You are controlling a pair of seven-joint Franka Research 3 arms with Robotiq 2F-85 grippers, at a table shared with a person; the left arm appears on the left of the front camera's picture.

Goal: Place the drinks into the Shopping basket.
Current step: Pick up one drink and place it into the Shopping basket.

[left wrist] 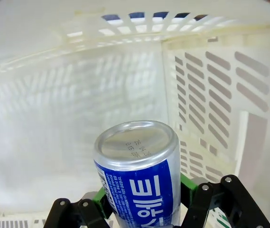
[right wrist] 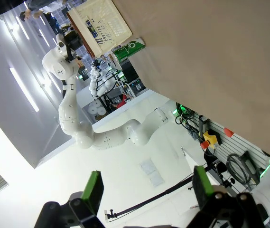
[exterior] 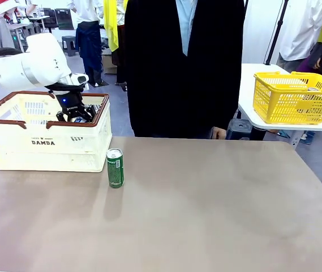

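Note:
Inside the cream Shopping basket (exterior: pixel 44 148) my left gripper (exterior: pixel 73 111) is lowered, reaching in over the dark brown rim. In the left wrist view this gripper (left wrist: pixel 144 202) is shut on the blue can (left wrist: pixel 137 173), its green pads (left wrist: pixel 188 185) pressed on both sides, with the slotted basket walls (left wrist: pixel 54 95) all around. The green can (exterior: pixel 115 168) stands upright on the table just right of the basket's front corner. My right gripper (right wrist: pixel 146 187) is open with nothing between its fingers, off the table's side; from there the basket (right wrist: pixel 101 23) and the green can (right wrist: pixel 130 47) show far away.
A person in a dark coat stands at the far edge, one hand (exterior: pixel 220 133) at the table's rim. A yellow basket (exterior: pixel 293 97) sits on a white side table at the right. The brown tabletop (exterior: pixel 206 209) stretches bare to the right of the green can.

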